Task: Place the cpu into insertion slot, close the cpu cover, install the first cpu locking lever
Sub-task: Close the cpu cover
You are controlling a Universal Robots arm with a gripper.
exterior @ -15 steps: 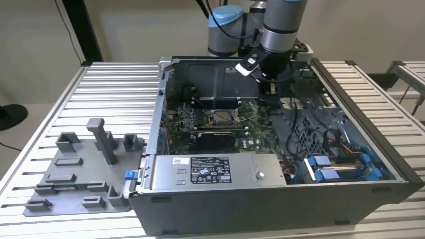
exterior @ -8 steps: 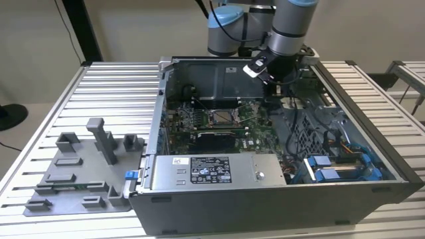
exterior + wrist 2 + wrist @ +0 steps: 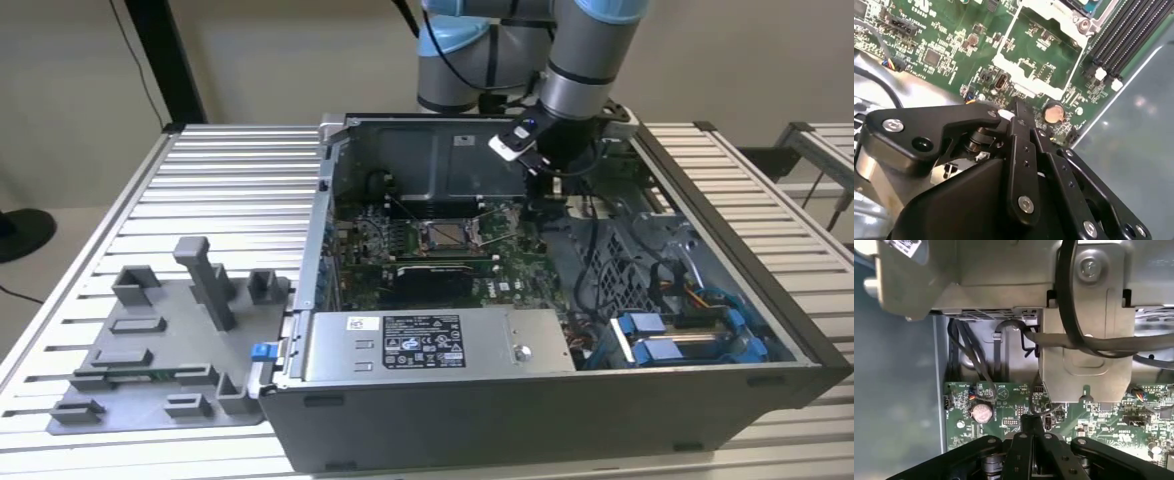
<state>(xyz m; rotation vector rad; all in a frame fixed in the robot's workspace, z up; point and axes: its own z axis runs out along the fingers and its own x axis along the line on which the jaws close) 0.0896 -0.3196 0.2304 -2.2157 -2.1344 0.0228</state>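
In the exterior view the insertion slot (image 3: 445, 236) is a square socket with a dark centre and a silvery rim, in the middle of the green motherboard (image 3: 400, 262) inside the open computer case. My gripper (image 3: 539, 208) hangs inside the case, to the exterior view's right of the slot and apart from it. Both wrist views show its black fingers (image 3: 1019, 111) pressed together over the green board beside a round coin battery (image 3: 1053, 114), with nothing seen between them (image 3: 1032, 423). One silvery corner of the socket frame (image 3: 1077, 18) shows. The cpu is hidden from me. I cannot tell how the cpu cover and the locking lever stand.
Black memory slots (image 3: 1124, 40) run beside the socket. A grey box with a white label (image 3: 420, 345) sits at the case front, blue-clipped drive parts (image 3: 674, 340) and cables at the exterior view's right. A metal bracket with cables (image 3: 1084, 360) stands near the gripper. A grey fixture tray (image 3: 160, 350) lies outside the case.
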